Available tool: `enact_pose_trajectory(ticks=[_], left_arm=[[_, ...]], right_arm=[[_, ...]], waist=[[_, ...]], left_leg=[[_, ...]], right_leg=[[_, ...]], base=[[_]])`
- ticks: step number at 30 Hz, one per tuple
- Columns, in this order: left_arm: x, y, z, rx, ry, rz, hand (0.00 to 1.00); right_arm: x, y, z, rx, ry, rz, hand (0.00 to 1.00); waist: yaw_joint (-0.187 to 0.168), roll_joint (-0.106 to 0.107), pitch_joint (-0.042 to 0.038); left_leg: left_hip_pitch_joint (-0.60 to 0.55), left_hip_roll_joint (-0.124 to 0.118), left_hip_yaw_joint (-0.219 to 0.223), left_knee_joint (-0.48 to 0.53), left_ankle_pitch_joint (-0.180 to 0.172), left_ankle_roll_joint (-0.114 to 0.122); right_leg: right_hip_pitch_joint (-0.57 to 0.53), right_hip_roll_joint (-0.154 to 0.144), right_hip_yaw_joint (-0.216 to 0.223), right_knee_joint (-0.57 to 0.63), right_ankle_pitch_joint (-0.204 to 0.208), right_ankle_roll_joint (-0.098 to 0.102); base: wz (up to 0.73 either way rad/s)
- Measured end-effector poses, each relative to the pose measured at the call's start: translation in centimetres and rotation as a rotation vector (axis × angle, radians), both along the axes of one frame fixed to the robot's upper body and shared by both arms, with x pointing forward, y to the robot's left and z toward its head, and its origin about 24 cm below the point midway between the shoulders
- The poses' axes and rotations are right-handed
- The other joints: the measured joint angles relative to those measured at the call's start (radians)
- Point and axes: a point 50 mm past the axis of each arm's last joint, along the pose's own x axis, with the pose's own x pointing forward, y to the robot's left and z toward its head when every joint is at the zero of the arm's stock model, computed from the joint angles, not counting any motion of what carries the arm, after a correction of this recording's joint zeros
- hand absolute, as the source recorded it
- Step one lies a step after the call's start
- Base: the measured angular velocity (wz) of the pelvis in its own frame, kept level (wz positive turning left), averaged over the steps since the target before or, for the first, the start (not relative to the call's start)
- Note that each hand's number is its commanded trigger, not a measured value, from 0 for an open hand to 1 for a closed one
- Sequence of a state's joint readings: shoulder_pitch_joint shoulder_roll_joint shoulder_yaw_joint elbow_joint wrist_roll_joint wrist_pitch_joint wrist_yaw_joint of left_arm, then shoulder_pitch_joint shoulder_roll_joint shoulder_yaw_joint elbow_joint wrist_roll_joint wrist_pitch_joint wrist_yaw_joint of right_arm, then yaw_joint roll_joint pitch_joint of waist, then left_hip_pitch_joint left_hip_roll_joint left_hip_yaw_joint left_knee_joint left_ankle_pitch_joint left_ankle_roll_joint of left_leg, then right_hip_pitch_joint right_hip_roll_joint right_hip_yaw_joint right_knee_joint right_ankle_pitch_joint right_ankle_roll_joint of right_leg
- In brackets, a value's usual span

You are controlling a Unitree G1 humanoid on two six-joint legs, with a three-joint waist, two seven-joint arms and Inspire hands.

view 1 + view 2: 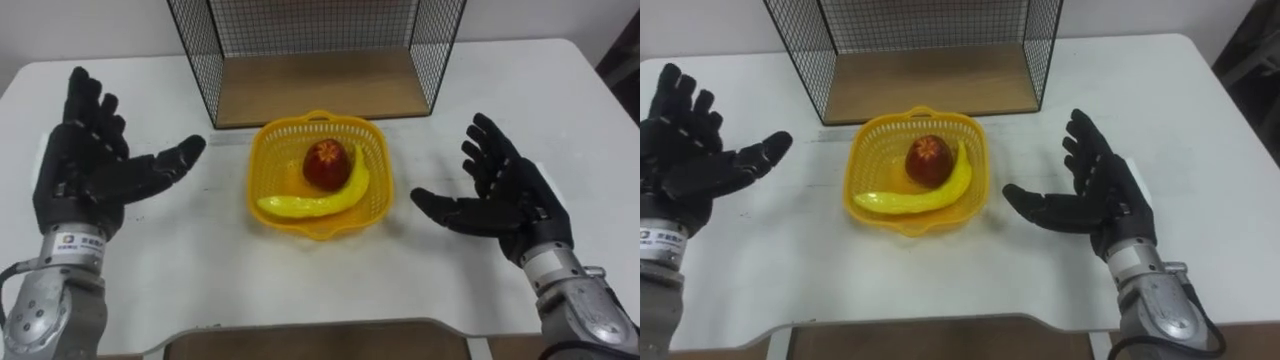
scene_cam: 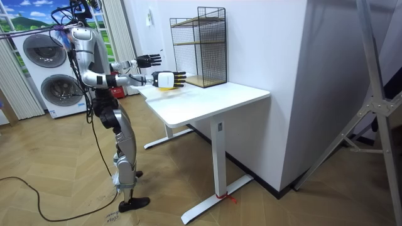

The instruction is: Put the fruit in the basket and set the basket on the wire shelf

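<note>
Fruit sits in the basket (image 1: 320, 175), both hands spread wide.
Apple (image 1: 327, 163) and banana (image 1: 315, 200) inside; left hand (image 1: 85, 160) and right hand (image 1: 505, 200) flank it on the table (image 1: 220, 270), wire shelf (image 1: 315, 60) behind.

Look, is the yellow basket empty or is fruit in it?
Fruit is in it: a red apple and a banana lie inside the yellow basket on the white table.
</note>
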State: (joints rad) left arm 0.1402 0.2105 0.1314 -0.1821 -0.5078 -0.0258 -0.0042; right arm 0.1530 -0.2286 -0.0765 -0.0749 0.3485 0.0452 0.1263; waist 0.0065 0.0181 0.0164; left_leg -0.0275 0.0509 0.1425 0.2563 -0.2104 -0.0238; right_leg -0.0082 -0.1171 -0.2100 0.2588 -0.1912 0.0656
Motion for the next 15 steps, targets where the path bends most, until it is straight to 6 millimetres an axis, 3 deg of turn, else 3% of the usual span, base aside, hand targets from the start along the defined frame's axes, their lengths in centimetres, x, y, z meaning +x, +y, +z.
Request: enact_pose_trajectory(ticks=[15], left_arm=[[0.5,-1.5,-2.5,-0.048,0.09,-0.085,0.0]], right_arm=[[0.7,2.1,-0.7,0.06,0.013,0.048,0.0]], waist=[[0.001,-0.018,-0.0057]], left_leg=[[0.005,0.007,0.02,0.001,0.0,0.0]], right_leg=[[0.0,0.006,0.014,-0.003,0.002,-0.003]], base=[[-0.03]])
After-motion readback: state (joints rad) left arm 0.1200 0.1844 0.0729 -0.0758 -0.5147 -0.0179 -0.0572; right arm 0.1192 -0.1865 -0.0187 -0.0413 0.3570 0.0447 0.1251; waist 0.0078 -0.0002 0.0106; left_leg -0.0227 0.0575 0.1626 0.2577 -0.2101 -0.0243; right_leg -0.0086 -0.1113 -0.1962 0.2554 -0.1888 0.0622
